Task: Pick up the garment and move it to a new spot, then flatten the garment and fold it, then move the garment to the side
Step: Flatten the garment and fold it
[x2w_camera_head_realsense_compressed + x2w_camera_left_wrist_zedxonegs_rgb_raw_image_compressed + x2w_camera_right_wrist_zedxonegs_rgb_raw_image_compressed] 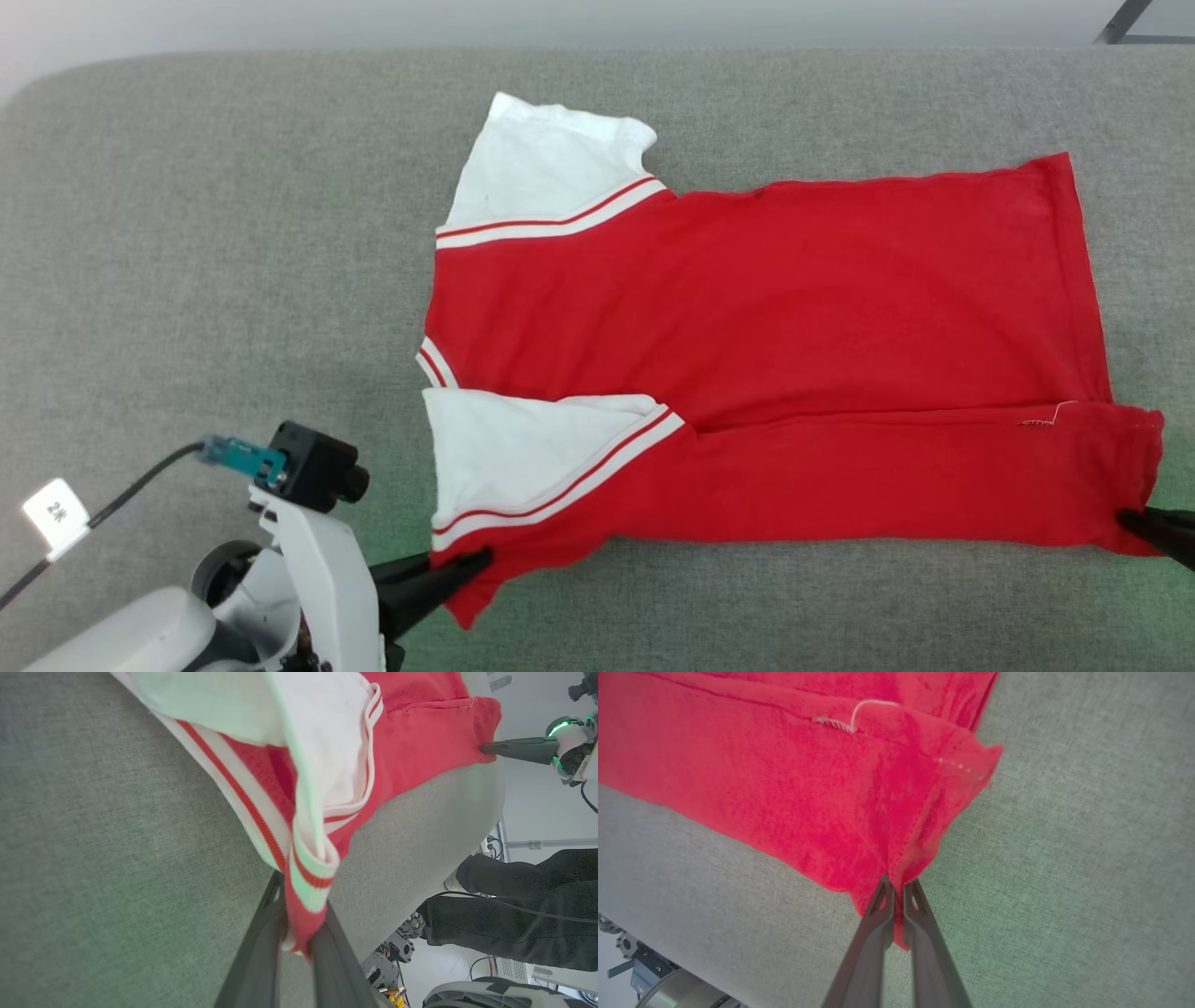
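Garment (766, 355) flat on grey desk (187, 233), collar left, hem right, near strip already folded in. Left gripper (478, 560) fingers clamped on near sleeve corner; right gripper (1131, 523) fingers clamped on near hem corner. Best to raise both corners level, keep edge taut, carry toward far edge without dragging. Left wrist view adds person's legs (514, 924) beyond desk; right wrist view, hem bunched at pinch.

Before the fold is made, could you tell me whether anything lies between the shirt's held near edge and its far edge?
Nothing visible does. The left gripper and right gripper are shut on the shirt at its near edge; only its own fabric lies between that and the far edge.
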